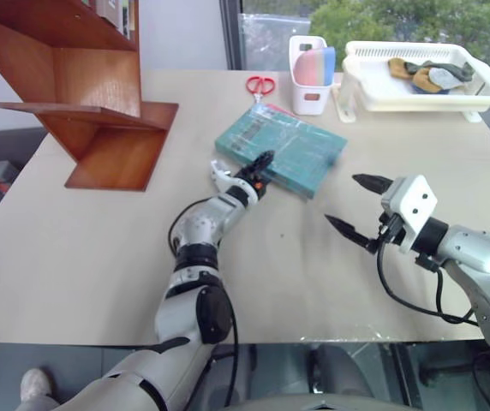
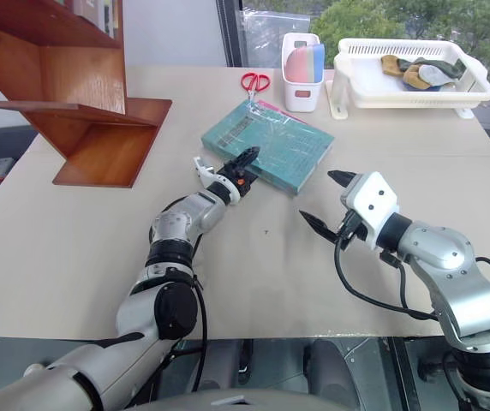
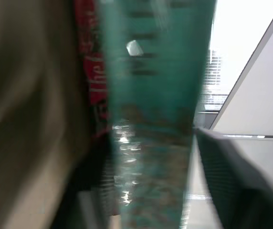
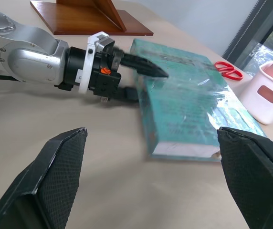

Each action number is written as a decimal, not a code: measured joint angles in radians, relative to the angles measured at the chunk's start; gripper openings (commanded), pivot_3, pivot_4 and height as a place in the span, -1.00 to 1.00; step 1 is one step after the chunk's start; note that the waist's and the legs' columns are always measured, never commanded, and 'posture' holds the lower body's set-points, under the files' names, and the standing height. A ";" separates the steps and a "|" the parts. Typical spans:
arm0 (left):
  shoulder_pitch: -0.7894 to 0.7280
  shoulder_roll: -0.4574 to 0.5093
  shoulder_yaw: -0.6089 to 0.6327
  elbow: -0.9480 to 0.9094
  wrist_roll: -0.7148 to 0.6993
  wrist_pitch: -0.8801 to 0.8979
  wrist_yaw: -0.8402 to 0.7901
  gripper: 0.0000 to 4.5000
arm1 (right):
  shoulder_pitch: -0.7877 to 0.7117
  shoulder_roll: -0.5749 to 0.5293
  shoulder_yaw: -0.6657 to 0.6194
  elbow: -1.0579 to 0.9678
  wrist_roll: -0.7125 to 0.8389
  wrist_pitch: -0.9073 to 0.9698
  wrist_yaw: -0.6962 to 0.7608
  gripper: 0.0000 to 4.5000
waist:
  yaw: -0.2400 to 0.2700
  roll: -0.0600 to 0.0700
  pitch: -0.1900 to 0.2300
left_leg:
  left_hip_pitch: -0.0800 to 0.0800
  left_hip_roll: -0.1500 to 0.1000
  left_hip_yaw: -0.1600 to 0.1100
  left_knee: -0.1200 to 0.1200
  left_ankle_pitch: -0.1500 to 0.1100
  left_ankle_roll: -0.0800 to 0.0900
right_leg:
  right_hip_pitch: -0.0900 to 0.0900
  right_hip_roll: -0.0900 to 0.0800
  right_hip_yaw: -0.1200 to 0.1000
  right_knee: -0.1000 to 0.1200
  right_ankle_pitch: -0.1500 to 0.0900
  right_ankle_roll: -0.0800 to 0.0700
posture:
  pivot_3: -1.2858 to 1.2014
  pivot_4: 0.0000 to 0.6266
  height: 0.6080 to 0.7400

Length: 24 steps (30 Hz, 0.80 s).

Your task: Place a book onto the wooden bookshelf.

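Teal and glossy, the book (image 1: 281, 149) lies flat on the table (image 1: 99, 274), in the middle, well apart from the wooden bookshelf (image 1: 91, 111) off to the left. And the left gripper (image 4: 141, 81) is on it: one finger over the cover, one under the near edge, pinching the book about midway along that edge. The right gripper (image 1: 358, 205) hovers just right of the book, fingers spread wide, holding nothing.

Now the worry. That's a thick book caught by one edge, and the plastic wrap looks slick, so I'd judge it could swivel or slide out of the pinch as it lifts. It could also sag and drag along the table, with a long carry to the shelf.

Further out: scissors (image 1: 260, 85) beyond the book, then a white bin (image 1: 307, 96) holding pink and blue items standing upright, and a white basket tray (image 1: 416, 96) with what look like crumpled cloths or gloves.
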<state>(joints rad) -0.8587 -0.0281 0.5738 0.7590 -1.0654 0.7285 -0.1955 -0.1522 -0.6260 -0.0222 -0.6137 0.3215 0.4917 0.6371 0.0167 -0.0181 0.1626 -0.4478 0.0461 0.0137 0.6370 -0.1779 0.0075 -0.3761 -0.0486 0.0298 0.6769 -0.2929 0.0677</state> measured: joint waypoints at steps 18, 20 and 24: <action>0.280 0.093 -0.218 -0.730 -0.023 0.236 0.030 -0.70 | 0.038 0.009 -0.031 0.041 -0.002 -0.089 0.014 1.00 | -0.013 -0.001 0.002 | -0.001 0.000 0.000 -0.002 0.000 -0.001 | -0.001 0.000 0.001 -0.002 0.000 0.000 | 0.03 -0.52 1.00; 0.255 0.116 -0.303 -0.799 0.080 0.150 -0.011 -0.70 | 0.030 0.015 -0.027 0.058 -0.003 -0.110 0.023 1.00 | -0.005 -0.001 0.002 | -0.001 0.000 0.000 -0.001 0.000 -0.001 | -0.001 0.000 0.001 -0.002 0.000 0.000 | 0.03 -0.52 1.00; 0.218 0.281 -0.489 -0.878 0.305 -0.025 -0.186 -0.70 | 0.001 0.029 -0.008 0.089 -0.004 -0.142 0.035 1.00 | -0.011 -0.001 0.002 | 0.000 0.000 0.001 -0.003 0.000 -0.001 | -0.002 0.001 0.002 -0.002 0.000 -0.001 | 0.03 -0.52 1.00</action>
<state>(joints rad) -0.6410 0.2530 0.0852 -0.1187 -0.7607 0.7035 -0.3813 -0.1507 -0.5967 -0.0306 -0.5249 0.3180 0.3497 0.6722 0.0062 -0.0189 0.1642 -0.4483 0.0465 0.0148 0.6341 -0.1775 0.0065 -0.3778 -0.0479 0.0318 0.6745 -0.2932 0.0670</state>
